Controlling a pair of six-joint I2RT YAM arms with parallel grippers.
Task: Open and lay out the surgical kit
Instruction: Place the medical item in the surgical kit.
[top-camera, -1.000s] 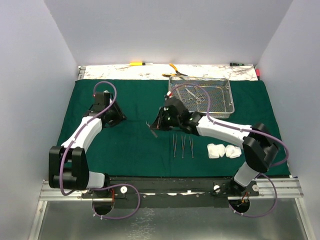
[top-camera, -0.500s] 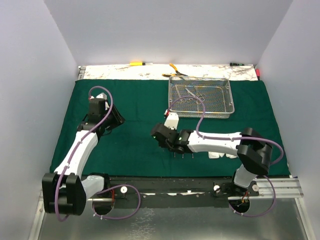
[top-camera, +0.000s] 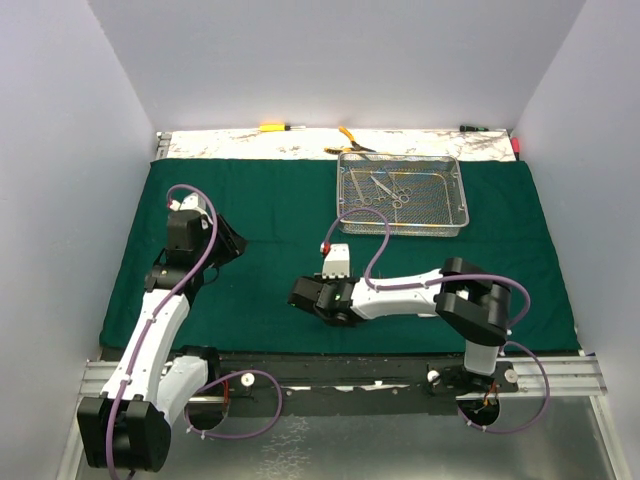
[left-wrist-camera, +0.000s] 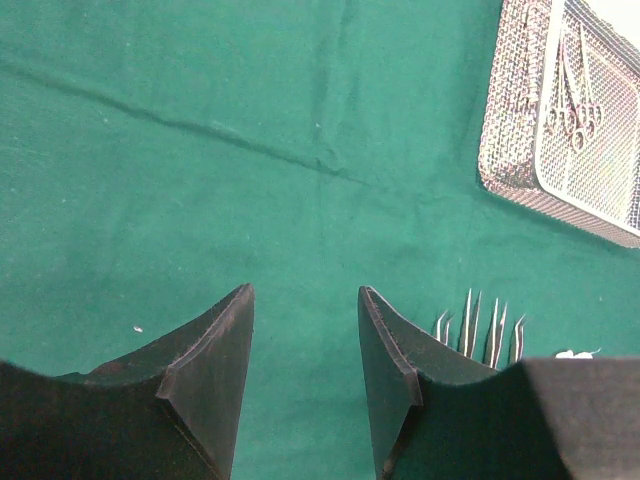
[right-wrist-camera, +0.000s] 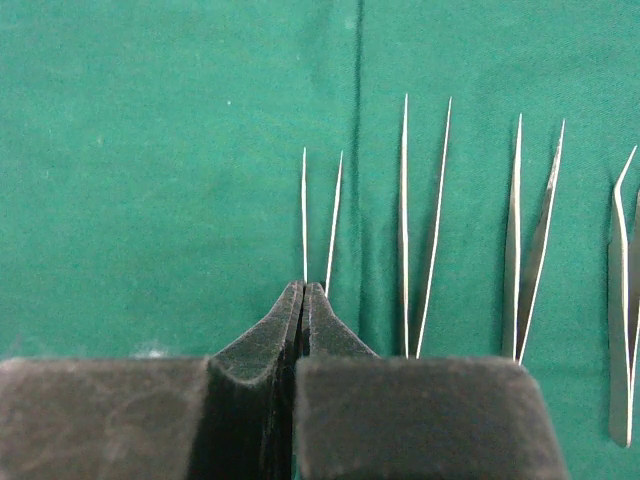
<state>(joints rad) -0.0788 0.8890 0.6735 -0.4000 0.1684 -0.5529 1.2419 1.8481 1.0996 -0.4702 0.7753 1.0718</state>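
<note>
The dark green cloth (top-camera: 270, 200) lies spread flat. The wire-mesh tray (top-camera: 345, 195) stands at the back right with silver clamps (top-camera: 385, 190) in it; the left wrist view also shows the tray (left-wrist-camera: 510, 120). My right gripper (top-camera: 300, 295) is low over the cloth, shut on thin tweezers (right-wrist-camera: 320, 220) whose prongs stick out past the fingertips. Three more tweezers (right-wrist-camera: 425, 230) lie in a row to its right. My left gripper (top-camera: 232, 243) is open and empty above bare cloth at the left. My right arm hides the gauze rolls in the top view.
A yellow-handled screwdriver (top-camera: 272, 127) and yellow-handled pliers (top-camera: 350, 140) lie on the marbled strip behind the cloth. White walls close in the left, right and back sides.
My right gripper has moved from near the tray toward the front and slightly right, down to the cloth beside the row of tweezers. My left arm has risen a little.
</note>
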